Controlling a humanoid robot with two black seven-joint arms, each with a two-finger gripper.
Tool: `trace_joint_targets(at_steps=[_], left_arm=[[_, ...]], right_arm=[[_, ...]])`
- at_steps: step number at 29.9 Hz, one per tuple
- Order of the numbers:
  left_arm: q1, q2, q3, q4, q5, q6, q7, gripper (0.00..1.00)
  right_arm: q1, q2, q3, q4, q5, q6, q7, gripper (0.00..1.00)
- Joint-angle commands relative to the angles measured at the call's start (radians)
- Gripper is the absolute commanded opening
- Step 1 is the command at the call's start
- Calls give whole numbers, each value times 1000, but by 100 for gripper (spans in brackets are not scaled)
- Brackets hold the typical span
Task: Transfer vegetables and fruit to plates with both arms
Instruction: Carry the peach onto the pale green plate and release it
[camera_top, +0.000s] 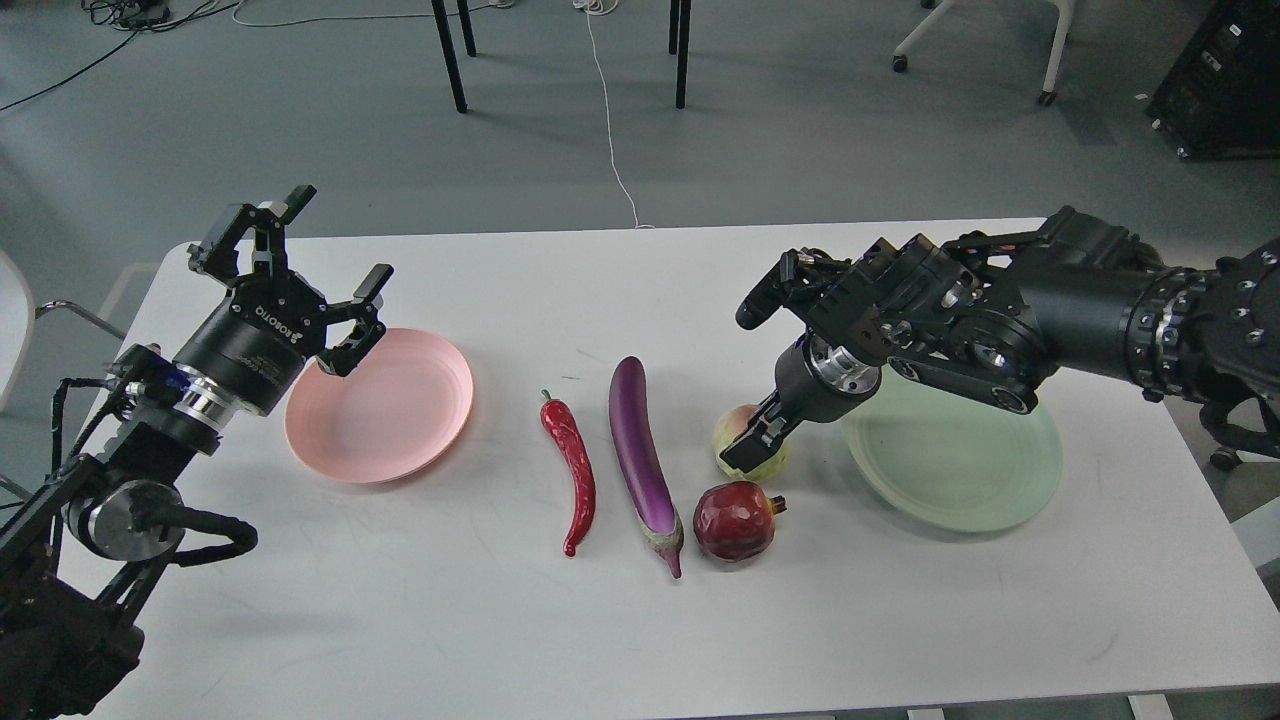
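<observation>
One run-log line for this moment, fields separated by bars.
left gripper open above pink plate | right gripper at pale green fruit, grip unclear | all produce on table | plates empty

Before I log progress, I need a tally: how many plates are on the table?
2. The pink plate lies left of the chili, partly under the left gripper. The green plate lies at the right, partly covered by the right arm. Both look bare.

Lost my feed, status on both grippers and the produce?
Left gripper open above pink plate, empty. Right gripper down at pale green fruit, grip unclear. Chili, eggplant, pomegranate on table. Green plate empty.
</observation>
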Motion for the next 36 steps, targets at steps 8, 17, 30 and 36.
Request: trace_joint_targets(at_steps=[8, 17, 30, 36], left_arm=[[0, -1, -1, -2, 2, 0, -1, 98], [-2, -3, 1, -7, 3, 0, -1, 98], [-2, 8, -1, -8, 3, 0, -1, 98], [-2, 16, 1, -10, 3, 0, -1, 98]], right_arm=[[76, -340, -3, 107, -127, -5, 0, 32], [-67, -400, -12, 41, -174, -155, 0, 37], [-107, -357, -9, -30, -161, -236, 0, 97], [29, -389, -11, 133, -161, -209, 0, 98]])
